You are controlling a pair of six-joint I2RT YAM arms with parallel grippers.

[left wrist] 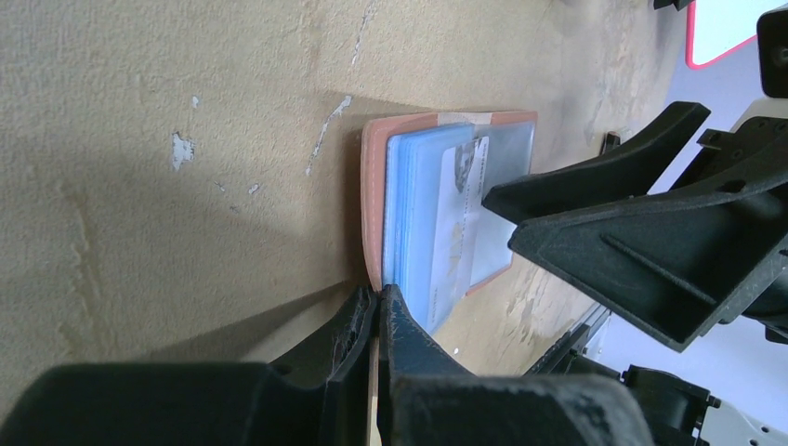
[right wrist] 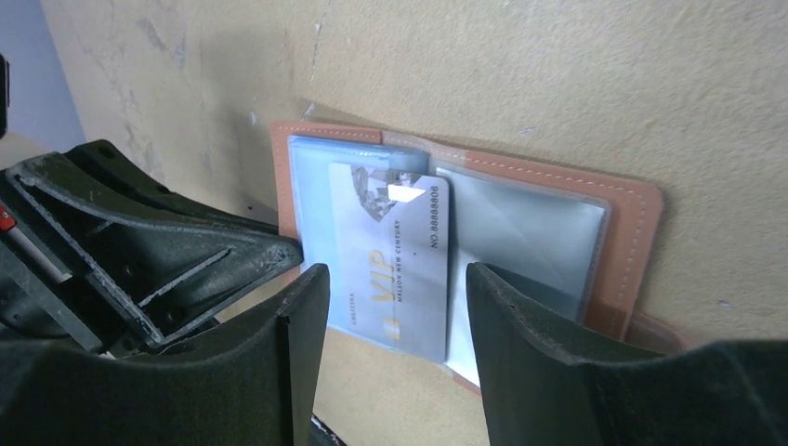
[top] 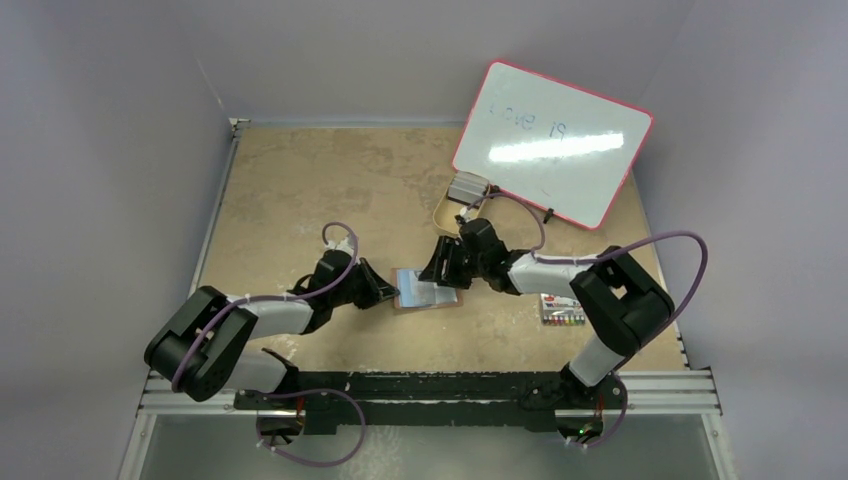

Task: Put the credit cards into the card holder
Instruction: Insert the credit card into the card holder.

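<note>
Tan, scuffed tabletop (top: 300,180) carries the open reddish-brown card holder (top: 430,292) roughly midway between its left and right edges, nearer the near edge than the far one, lying flat with its clear sleeves (right wrist: 530,232) facing up. The left claw (left wrist: 379,311) is pinched tight on the holder's leather edge. The right claw (right wrist: 395,279) has its jaws well apart and grips nothing, one finger on either side of a silver-grey VIP credit card (right wrist: 395,223) that sits partly in a sleeve and juts out toward the holder's middle fold.
</note>
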